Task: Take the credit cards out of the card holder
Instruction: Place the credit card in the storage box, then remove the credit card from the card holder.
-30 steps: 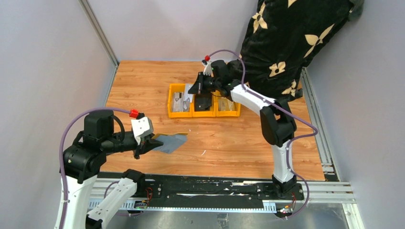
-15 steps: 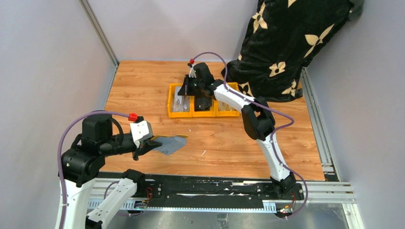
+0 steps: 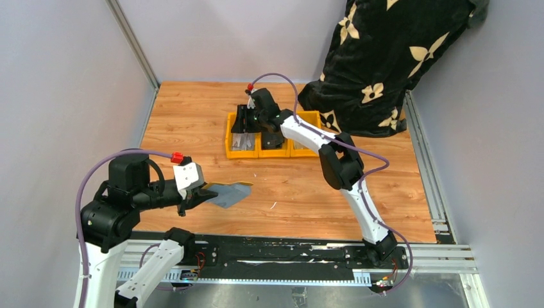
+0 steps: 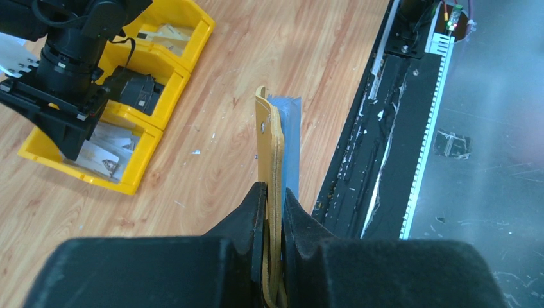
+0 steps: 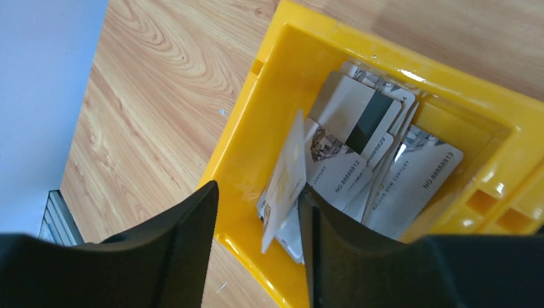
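Moved: right end effector [image 5: 256, 218] has swung left from the middle bin to the left one, and its jaws have come apart.
Hard to see: from above, that end effector hides much of the left bin [image 3: 240, 155]. The right bin's [image 3: 308, 154] contents are too small to name.
Cut off: the card holder's lower part is buried between the left fingers [image 4: 247, 212].
Left bin: a loose, overlapping pile of credit cards [image 5: 359, 160], pale and silvery, one showing a dark stripe.
Single card [image 5: 289, 173]: it stands on edge over the pile between the parted right jaws, close to one finger. I cannot tell if they touch.
Middle bin [image 3: 272, 154]: a black item [image 4: 138, 93].
Card holder [image 4: 269, 141]: mustard-tan, seen edge-on, with a pale blue-grey face behind it. Lining or card, I cannot tell.
Left end effector [image 4: 272, 192]: clamped on the card holder, holding it over the near-left tabletop [image 3: 192, 115].
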Controlling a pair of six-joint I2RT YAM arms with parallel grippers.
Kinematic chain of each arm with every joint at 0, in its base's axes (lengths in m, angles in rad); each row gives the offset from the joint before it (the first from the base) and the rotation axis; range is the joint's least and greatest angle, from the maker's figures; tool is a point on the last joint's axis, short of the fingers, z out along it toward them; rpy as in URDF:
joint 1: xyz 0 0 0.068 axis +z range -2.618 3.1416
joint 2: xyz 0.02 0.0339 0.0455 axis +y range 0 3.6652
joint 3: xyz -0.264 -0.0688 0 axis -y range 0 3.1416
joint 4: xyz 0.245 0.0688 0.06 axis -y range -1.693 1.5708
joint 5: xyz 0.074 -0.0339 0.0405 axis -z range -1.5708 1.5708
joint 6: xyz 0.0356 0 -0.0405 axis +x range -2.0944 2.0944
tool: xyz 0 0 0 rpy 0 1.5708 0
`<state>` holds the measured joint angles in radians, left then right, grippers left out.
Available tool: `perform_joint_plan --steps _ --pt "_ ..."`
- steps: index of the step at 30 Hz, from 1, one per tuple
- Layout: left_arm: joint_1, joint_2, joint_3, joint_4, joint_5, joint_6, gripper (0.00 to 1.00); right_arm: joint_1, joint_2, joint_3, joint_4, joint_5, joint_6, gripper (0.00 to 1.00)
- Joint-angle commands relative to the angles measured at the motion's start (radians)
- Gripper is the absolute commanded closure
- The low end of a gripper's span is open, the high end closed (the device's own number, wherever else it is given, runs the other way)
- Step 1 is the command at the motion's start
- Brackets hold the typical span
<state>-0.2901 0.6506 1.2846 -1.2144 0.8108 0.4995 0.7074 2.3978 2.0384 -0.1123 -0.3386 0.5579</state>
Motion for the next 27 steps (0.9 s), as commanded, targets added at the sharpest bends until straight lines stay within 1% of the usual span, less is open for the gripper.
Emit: perform_joint_plan --steps 1,4,5,8,10,13,16,18,19,22,24,27 --pt "0.002 0.0 0.049 0.021 0.048 -0.015 1.0 0.011 -0.141 -0.006 -0.035 0.053 -0.039 0.43" --pt "0.002 0.004 0.068 0.02 0.053 -0.021 1.0 0.011 -0.258 -0.056 -0.043 0.077 -0.075 0.3" --pt "0.002 0.005 0.072 0.021 0.054 -0.022 1.0 0.012 -0.306 -0.089 -0.041 0.074 -0.086 0.28" --pt "0.002 0.011 0.081 0.021 0.067 -0.028 1.0 0.012 -0.466 -0.213 0.009 0.003 -0.109 0.25" --pt "0.002 0.018 0.092 0.021 0.08 -0.034 1.0 0.012 -0.579 -0.326 0.084 -0.087 -0.103 0.23" --pt "0.003 0.032 0.114 0.021 0.108 -0.047 1.0 0.012 -0.765 -0.56 0.27 -0.287 -0.086 0.22" --pt "0.002 0.047 0.137 0.021 0.145 -0.069 1.0 0.014 -0.938 -0.848 0.54 -0.481 -0.035 0.21" --pt "0.002 0.057 0.149 0.021 0.17 -0.084 1.0 0.021 -1.047 -1.026 0.718 -0.54 0.02 0.21" --pt "0.002 0.064 0.154 0.02 0.181 -0.091 1.0 0.029 -1.095 -1.119 0.775 -0.558 0.033 0.2" --pt "0.002 0.083 0.171 0.021 0.213 -0.122 1.0 0.067 -1.242 -1.271 0.863 -0.553 0.01 0.2" --pt "0.002 0.092 0.176 0.021 0.241 -0.141 1.0 0.11 -1.318 -1.322 0.887 -0.531 -0.014 0.19" --pt "0.002 0.111 0.183 0.021 0.277 -0.171 1.0 0.185 -1.382 -1.329 0.865 -0.509 -0.058 0.18"
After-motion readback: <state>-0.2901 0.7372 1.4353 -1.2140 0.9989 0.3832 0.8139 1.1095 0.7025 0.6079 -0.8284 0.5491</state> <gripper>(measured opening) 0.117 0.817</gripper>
